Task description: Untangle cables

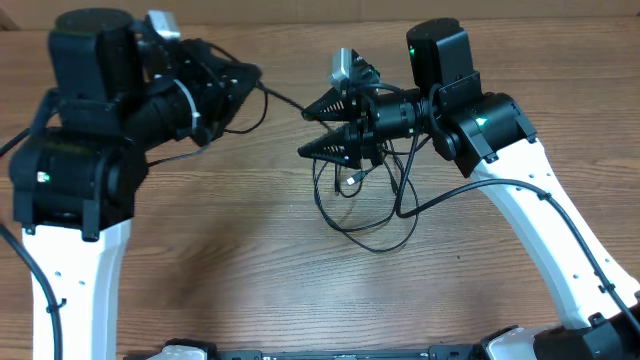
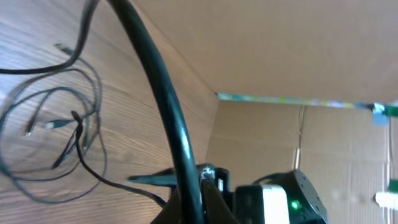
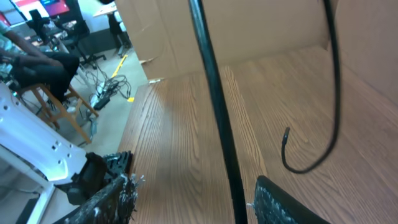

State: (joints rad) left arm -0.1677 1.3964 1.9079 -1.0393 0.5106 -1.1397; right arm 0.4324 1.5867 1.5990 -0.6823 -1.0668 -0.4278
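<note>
Nearest strand: one of the cables (image 2: 169, 112) crosses my left wrist view top to bottom.
Left fingers (image 1: 252, 74): pinched closed on that strand, upper left overhead.
Right fingers (image 1: 302, 134): spread apart, gripping nothing, a strand running between them.
Tangle: loose loops on the desk (image 1: 250, 270), centre frame, below my right fingers.

Thin black cables (image 1: 380, 248), small plug ends, tangled in loose overlapping loops on the wooden table (image 1: 250, 260)
</note>
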